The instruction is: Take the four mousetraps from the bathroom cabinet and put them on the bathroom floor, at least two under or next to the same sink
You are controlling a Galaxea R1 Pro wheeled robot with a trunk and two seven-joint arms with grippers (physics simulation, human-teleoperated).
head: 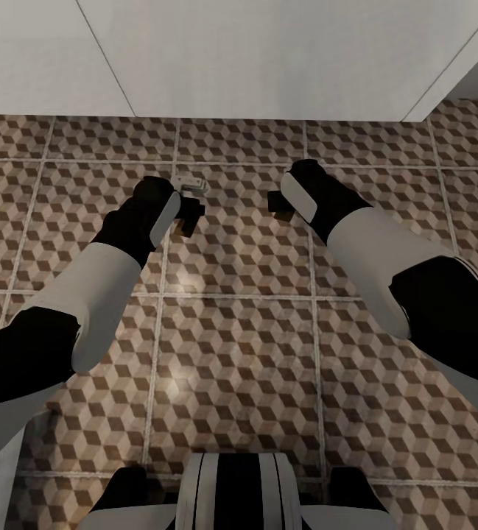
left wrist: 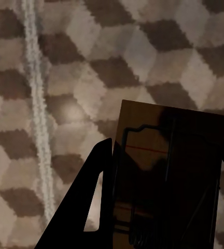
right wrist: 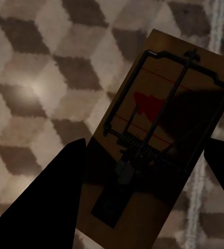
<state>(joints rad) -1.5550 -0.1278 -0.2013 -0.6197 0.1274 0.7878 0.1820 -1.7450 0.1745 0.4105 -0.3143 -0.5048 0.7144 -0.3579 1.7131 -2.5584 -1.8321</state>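
Observation:
Both arms reach forward and down over the bathroom floor [head: 239, 353], with its brown and cream cube tiles. My left gripper [head: 188, 212] is shut on a mousetrap [left wrist: 143, 124]. The tan board sits square between the two dark fingers [left wrist: 96, 202], and a small pale piece [head: 191, 182] shows just beyond them. My right gripper [head: 277, 202] is shut on a second mousetrap [right wrist: 169, 57]. This one is tilted between the fingers [right wrist: 60, 202], and its wire bar, spring and red spot [right wrist: 148, 106] face the camera. Both traps hang above the tiles. The sink is out of view.
A white cabinet front runs across the far side, meeting the floor just past the grippers, with a corner at the far right [head: 415, 118]. Pale grout lines [head: 161, 294] cross the tiles. My base [head: 231, 493] is at the near edge.

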